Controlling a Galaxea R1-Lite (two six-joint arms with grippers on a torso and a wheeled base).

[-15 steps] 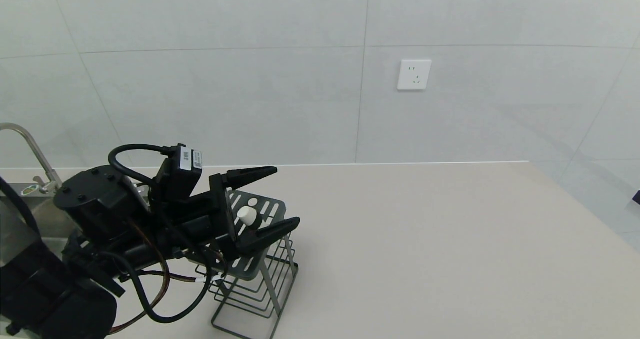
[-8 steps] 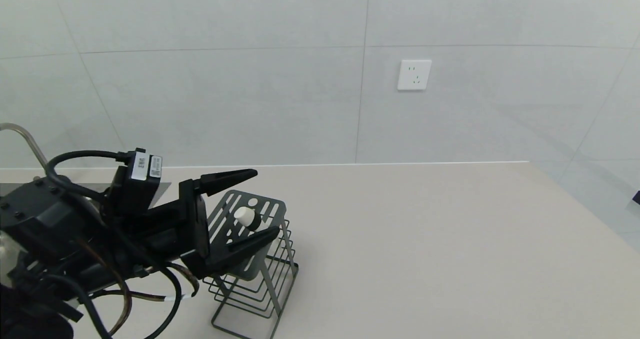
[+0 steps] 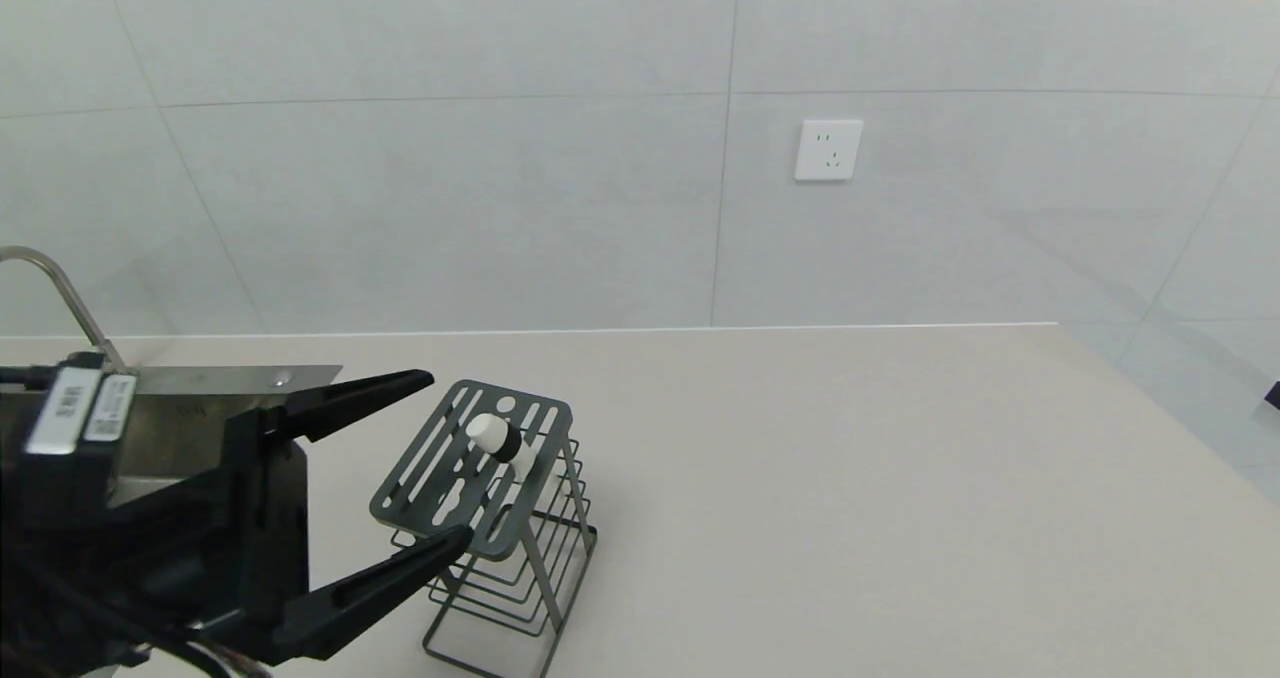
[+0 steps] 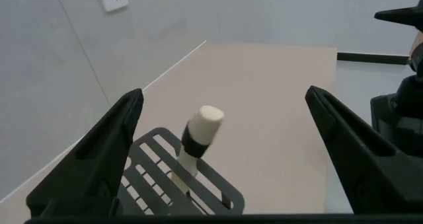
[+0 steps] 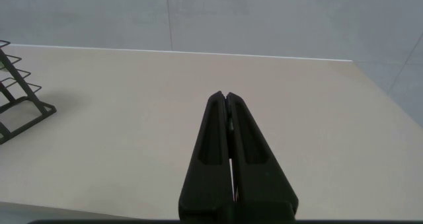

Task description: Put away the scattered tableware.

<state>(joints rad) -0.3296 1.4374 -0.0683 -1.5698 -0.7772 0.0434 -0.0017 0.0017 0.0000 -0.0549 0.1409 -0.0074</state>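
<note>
Nearest in, the left claw (image 3: 448, 455): fingers spread wide, nothing between them. It points at the rack (image 3: 420, 463), and its tips are short of the utensil there, not touching it. The lower finger crosses the rack's bottom edge in the head view; contact or not, can't tell.

Next out is the task's thing, a utensil w/ a white-capped handle (image 3: 490, 428) and a black band under the cap. It stands tilted in a slot of the rack's slanted top plate. The working end is down inside the wires, so what kind of utensil it is I can't say. The rack stands on the counter (image 3: 850, 478), just beside the steel sink (image 3: 240, 378).

Right claw (image 5: 226, 95): fingers pressed together, holding nothing, hanging over bare counter w/ the rack's foot off to one side.

Farther back are the faucet (image 3: 60, 293) over the sink and a wall outlet (image 3: 828, 149) on the tiles.

My read is that this piece is stowed, handle up and seated, w/ the left claw let go. So we're at the release end of one put-away.

Next move, prob.: get the left claw away w/o clipping the handle or nudging the light wire rack. Then go find another piece, approaching w/ the fingers apart as they are now.
</note>
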